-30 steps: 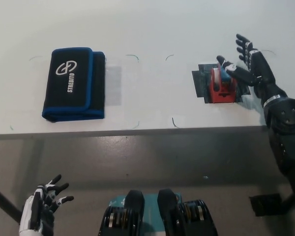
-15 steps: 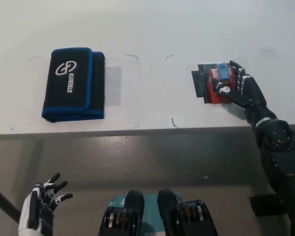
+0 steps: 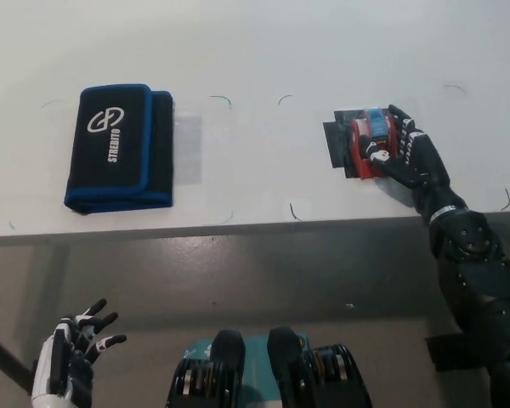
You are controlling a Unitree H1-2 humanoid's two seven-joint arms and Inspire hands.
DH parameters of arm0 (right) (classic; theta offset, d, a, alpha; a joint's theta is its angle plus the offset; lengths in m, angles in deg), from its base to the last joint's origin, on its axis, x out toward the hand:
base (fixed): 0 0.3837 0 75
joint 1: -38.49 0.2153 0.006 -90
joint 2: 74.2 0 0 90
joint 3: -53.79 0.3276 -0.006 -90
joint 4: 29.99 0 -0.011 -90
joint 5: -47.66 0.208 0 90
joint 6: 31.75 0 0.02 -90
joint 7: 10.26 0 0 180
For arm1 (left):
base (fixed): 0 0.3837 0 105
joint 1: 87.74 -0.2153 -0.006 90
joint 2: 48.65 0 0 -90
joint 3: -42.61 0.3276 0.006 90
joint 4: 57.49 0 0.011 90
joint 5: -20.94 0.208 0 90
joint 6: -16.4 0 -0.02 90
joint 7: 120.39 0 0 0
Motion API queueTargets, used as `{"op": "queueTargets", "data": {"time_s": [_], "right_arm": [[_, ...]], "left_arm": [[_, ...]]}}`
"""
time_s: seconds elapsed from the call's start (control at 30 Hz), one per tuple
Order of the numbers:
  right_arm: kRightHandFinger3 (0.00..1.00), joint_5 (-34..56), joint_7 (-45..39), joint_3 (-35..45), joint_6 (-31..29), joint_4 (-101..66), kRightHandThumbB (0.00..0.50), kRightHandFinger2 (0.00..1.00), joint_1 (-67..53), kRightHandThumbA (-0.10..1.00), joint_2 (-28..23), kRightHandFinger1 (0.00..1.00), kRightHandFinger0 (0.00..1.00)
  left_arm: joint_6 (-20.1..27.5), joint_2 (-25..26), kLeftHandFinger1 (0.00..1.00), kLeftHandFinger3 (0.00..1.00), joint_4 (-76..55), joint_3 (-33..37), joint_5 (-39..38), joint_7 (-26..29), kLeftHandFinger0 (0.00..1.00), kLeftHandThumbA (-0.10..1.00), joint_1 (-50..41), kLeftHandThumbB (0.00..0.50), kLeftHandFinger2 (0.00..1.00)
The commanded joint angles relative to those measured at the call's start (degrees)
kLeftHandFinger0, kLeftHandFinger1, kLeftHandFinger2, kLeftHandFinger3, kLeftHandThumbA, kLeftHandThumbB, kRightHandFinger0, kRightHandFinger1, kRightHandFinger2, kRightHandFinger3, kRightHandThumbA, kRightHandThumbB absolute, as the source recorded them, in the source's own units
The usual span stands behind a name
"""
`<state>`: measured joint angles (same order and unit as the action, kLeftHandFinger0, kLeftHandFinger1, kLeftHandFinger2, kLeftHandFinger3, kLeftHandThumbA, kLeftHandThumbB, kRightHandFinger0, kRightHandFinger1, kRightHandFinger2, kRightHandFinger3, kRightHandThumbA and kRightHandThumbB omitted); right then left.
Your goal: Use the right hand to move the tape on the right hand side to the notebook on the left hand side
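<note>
The tape [image 3: 373, 140] is a red dispenser with a blue roll, lying on a black patch at the table's right. My black right hand [image 3: 403, 153] lies over its right side with fingers open around it, still down on the table. The notebook [image 3: 117, 146], black with blue edging and a white logo, lies flat at the table's left, far from the tape. My white left hand [image 3: 68, 357] rests open at the lower left, below the table edge.
The white table [image 3: 255, 51] carries small dark corner marks [image 3: 293, 211] between the notebook and the tape. Its front edge runs across the middle of the picture, with grey floor below. A black patch [image 3: 338, 146] lies under the tape.
My right hand came down from open above the tape and is now over it, still open. The whole picture has shifted slightly left, so the camera moved.
</note>
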<state>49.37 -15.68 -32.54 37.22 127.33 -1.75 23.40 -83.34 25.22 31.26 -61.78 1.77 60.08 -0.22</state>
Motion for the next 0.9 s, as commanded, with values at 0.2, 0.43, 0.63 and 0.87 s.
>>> {"op": "queueTargets", "data": {"time_s": [0.2,0.43,0.63,0.87], "right_arm": [[1.0,-1.5,-0.1,-3.2,-3.2,4.5,0.348,1.0,7.6,0.75,5.8,1.0,1.0],[1.0,-2.0,1.4,-4.3,-2.8,6.3,0.388,1.0,9.6,0.79,9.8,1.0,1.0],[1.0,-1.3,0.6,-4.1,-3.0,7.1,0.37,1.0,10.9,0.75,12.5,1.0,1.0],[1.0,-2.7,1.0,-6.0,-4.0,8.2,0.408,1.0,11.4,0.77,15.0,1.0,1.0]], "left_arm": [[2.6,-1.5,0.72,1.0,-0.8,1.6,-0.6,-1.0,0.55,0.78,1.0,0.202,0.77],[1.6,-1.8,0.7,1.0,-1.7,1.9,-0.6,-0.7,0.55,0.76,1.0,0.192,0.73],[2.4,-1.5,0.7,0.98,-1.1,2.2,-0.3,-1.0,0.54,0.75,1.8,0.177,0.7],[2.0,-1.8,0.69,0.98,-1.3,3.1,-0.2,-1.1,0.5,0.72,2.7,0.166,0.71]]}}
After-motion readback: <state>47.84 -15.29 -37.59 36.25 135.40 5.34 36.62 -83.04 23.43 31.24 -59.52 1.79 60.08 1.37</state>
